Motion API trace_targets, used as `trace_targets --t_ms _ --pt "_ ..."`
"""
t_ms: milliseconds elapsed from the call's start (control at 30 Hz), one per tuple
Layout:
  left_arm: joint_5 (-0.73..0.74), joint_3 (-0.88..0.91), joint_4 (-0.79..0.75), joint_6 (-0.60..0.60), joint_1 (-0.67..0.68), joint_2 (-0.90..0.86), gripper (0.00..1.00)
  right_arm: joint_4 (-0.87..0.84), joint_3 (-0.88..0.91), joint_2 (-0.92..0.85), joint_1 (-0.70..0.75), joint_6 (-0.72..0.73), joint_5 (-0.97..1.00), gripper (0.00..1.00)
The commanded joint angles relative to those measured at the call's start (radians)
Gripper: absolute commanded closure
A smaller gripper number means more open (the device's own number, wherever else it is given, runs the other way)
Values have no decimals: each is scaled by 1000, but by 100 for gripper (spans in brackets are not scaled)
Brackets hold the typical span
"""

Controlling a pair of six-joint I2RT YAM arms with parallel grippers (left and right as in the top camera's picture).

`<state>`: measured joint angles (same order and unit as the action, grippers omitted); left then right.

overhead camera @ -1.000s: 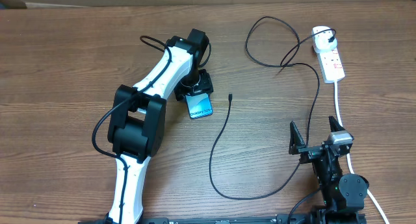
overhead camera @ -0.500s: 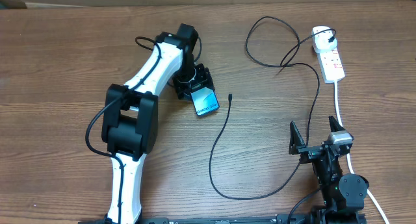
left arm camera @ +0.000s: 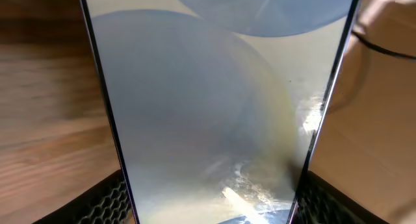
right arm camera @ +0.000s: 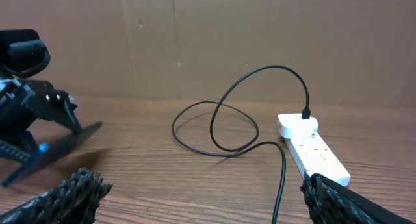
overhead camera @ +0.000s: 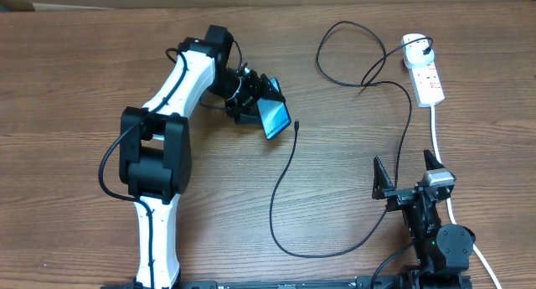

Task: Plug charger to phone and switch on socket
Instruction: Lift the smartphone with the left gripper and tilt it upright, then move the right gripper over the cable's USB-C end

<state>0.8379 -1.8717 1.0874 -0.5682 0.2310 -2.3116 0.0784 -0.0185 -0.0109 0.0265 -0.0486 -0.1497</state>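
Observation:
My left gripper (overhead camera: 265, 106) is shut on the phone (overhead camera: 275, 119) and holds it tilted above the table, its light-blue screen facing up and left. In the left wrist view the phone (left arm camera: 214, 107) fills the frame between the black fingers (left arm camera: 107, 201). The charger (overhead camera: 271, 209) is a thin black cable looping over the wood. Its connector tip (overhead camera: 296, 124) lies just right of the phone, and its adapter (overhead camera: 411, 44) sits in the white socket (overhead camera: 428, 78) at the far right. My right gripper (overhead camera: 408, 173) stands open near the front right, with nothing between its jaws.
The socket's thick white cord (overhead camera: 437, 130) runs down the right side, past my right gripper. In the right wrist view the socket (right arm camera: 313, 149) lies ahead on the right, the charger cable (right arm camera: 283, 160) crosses the middle and the held phone (right arm camera: 58, 146) shows at left. A cardboard wall stands behind.
My left gripper has swung up and to the right with the phone, turning it toward the charger's connector tip. The right arm has not moved.

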Motion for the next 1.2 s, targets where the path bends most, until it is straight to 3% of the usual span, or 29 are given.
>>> trace_targets --t_ms 0,333,633,867,1033,1167 --pt "273 -30 -18 47 -16 -10 30 -5 10 8 6 -1 7 0" --pt "485 -30 -53 75 -16 -10 31 -5 10 8 6 -1 7 0" --pt "539 -30 -70 76 -16 -10 31 -75 10 8 6 1 -35 0" --pt "551 -30 -75 76 -16 -10 31 -257 10 8 6 206 -525 0" --pt "593 -30 -75 76 -15 -10 30 -458 10 8 6 368 -572 0" --pt "627 -30 -74 79 -14 -10 30 -515 -13 8 6 473 -571 0"
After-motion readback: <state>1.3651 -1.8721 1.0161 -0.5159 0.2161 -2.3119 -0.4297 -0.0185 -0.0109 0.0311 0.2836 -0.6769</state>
